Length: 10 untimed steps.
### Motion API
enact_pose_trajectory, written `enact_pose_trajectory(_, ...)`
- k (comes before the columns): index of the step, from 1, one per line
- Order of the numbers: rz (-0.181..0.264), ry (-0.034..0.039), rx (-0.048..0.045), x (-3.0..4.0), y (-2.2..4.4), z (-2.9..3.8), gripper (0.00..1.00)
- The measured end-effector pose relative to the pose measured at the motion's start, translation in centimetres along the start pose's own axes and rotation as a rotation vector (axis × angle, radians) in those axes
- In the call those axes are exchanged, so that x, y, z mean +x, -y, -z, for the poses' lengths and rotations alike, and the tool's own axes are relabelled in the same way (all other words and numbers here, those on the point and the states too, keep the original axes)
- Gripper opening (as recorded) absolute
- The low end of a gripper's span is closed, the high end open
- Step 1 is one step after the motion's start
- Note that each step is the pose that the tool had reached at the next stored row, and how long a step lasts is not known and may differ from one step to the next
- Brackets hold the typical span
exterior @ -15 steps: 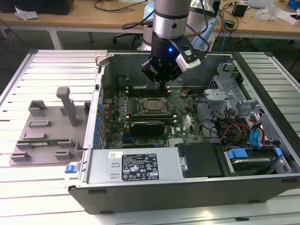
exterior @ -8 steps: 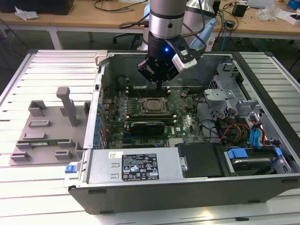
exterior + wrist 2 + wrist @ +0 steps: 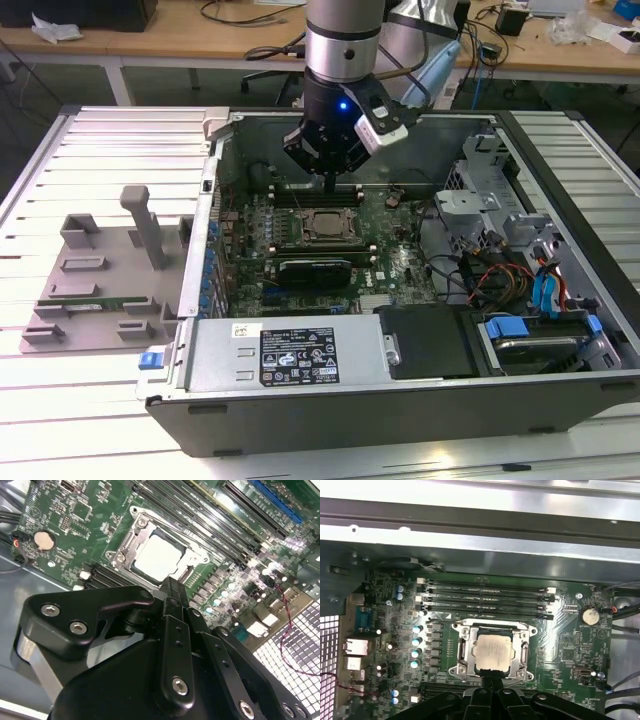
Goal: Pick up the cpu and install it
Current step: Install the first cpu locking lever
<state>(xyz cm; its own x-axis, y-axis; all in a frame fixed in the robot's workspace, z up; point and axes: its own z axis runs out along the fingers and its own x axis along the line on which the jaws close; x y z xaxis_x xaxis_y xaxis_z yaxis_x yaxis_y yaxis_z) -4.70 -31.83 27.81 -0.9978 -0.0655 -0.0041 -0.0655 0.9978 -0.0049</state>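
A grey moulded tray (image 3: 95, 290) with an upright post is seen on the slatted table at the exterior view's left. Beside it lies the open dark metal computer case (image 3: 420, 400), its green motherboard (image 3: 395, 255) exposed. The small flat square cpu with a silvery-grey top (image 3: 159, 559) (image 3: 492, 651) (image 3: 322, 226) is seated in the metal socket frame (image 3: 492, 652) on that board, beside the black memory slots (image 3: 487, 600). The black gripper (image 3: 171, 586) (image 3: 328, 182) is held just above the socket's edge, its fingers closed together with nothing between them, apart from the cpu
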Motion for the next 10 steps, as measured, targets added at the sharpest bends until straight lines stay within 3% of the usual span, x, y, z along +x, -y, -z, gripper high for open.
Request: enact_pose_trajectory(10,0.0,0.0001,0.0,1.17,-0.16,0.0,0.11)
